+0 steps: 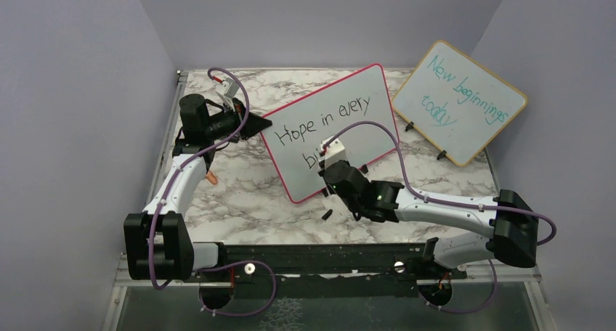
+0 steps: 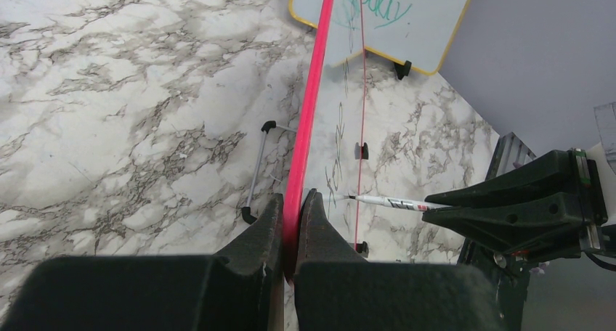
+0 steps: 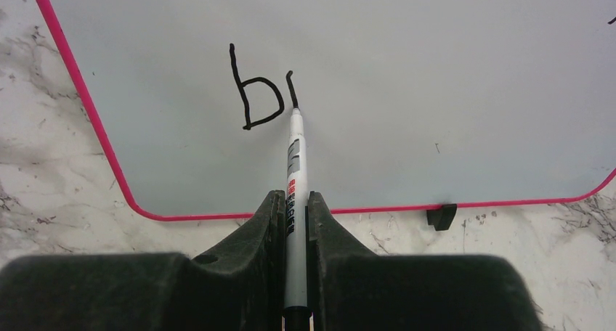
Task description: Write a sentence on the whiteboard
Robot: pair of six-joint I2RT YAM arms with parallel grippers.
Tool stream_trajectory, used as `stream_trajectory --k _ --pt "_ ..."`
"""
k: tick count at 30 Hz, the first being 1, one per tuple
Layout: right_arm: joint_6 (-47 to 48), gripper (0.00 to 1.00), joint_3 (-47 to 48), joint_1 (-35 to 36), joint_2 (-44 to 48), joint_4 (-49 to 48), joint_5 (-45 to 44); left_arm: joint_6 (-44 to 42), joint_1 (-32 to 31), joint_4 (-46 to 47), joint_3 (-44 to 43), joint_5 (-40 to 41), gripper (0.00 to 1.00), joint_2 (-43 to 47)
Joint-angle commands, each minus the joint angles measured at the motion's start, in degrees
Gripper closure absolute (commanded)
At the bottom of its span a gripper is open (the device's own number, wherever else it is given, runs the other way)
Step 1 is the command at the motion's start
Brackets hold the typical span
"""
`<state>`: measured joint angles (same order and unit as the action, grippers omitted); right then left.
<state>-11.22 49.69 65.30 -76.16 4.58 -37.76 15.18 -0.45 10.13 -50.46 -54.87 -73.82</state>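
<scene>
The whiteboard [image 1: 363, 102] with a pink-red frame stands tilted mid-table. The sentence [image 1: 319, 124] reads "Hope in every" in black, with "b" and a started stroke below it [image 3: 258, 91]. My left gripper [image 1: 250, 124] is shut on the board's left edge; the pink frame [image 2: 309, 120] runs between its fingers [image 2: 293, 204]. My right gripper [image 1: 328, 157] is shut on a white marker [image 3: 294, 171], whose tip touches the board just right of the "b". The marker also shows in the left wrist view [image 2: 385, 201].
A yellow-framed board [image 1: 459, 102] with teal "New beginnings today" stands at the back right. A small black cap [image 1: 327, 215] lies on the marble table in front of the whiteboard. An orange object [image 1: 212, 177] lies by the left arm. Grey walls close three sides.
</scene>
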Motion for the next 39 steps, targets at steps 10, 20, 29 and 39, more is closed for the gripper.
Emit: stream_trajectory --k 10,20,29,39 --pt "-2.94 0.99 -0.67 -0.26 -0.22 4.88 2.68 -7.57 -0.34 -5.87 1.94 8.26 1.0 -2.56" --pt "-1.08 0.99 -0.36 -0.26 0.0 1.11 0.98 -7.62 -0.34 -5.85 2.03 8.26 1.0 -2.56" --pt "0.94 0.99 0.27 -0.25 0.45 -2.23 -1.0 -7.62 -0.34 -5.83 1.94 8.2 1.0 -2.57" --pt "2.08 0.99 0.93 -0.56 0.05 -4.08 -1.23 -7.62 -0.32 -5.88 1.94 8.17 1.0 -2.65"
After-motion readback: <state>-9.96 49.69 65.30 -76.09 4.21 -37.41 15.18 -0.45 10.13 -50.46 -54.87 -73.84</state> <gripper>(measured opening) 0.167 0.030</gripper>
